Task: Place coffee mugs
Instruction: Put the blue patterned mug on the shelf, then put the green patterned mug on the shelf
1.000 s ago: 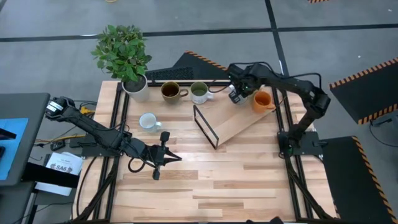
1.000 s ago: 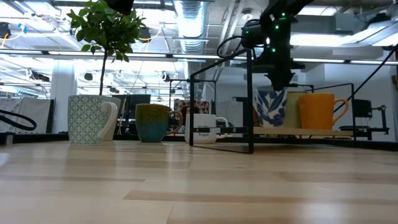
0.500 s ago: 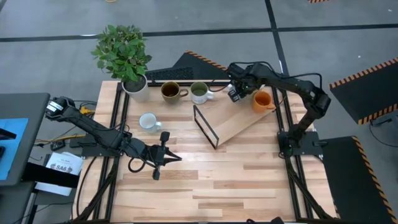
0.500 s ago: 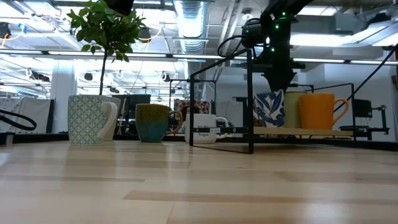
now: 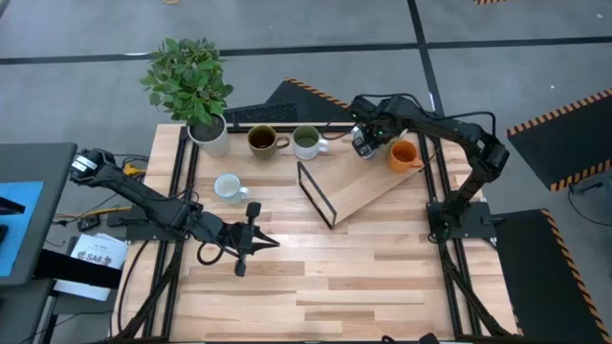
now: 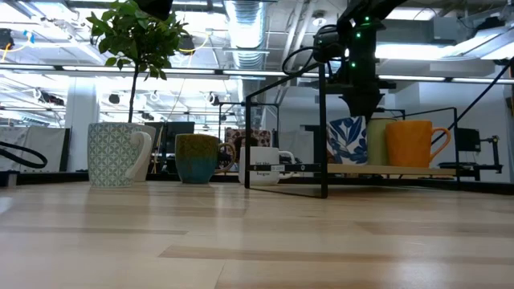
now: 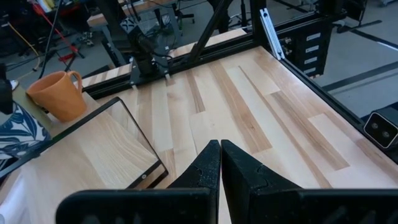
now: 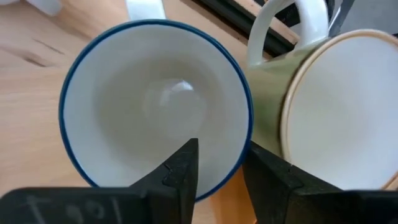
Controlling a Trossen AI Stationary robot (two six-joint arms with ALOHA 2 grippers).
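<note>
A blue-patterned mug point(image 6: 347, 140) stands upright on the wooden shelf point(image 5: 359, 191) of a black wire rack, with a cream mug point(image 6: 376, 142) and an orange mug point(image 5: 404, 153) beside it. My right gripper point(image 8: 221, 155) hangs open just over the patterned mug point(image 8: 155, 106). One finger point(image 8: 183, 168) is inside the mug and the other point(image 8: 267, 177) is outside, between it and the cream mug point(image 8: 336, 106). A brown mug point(image 5: 260, 139), a green-lined mug point(image 5: 306, 141) and a white mug point(image 5: 228, 186) stand on the table. My left gripper point(image 5: 247, 244) is shut, high over the table's left.
A white pot with a green plant point(image 5: 196, 91) stands at the far left corner. The rack's upright wire frame point(image 5: 316, 196) rises at the shelf's left end. Bare wood stretches across the table's near half point(image 5: 363, 287).
The blue-patterned mug has shifted slightly under my right gripper and now stands upright on the shelf. The gripper has stayed over it.
</note>
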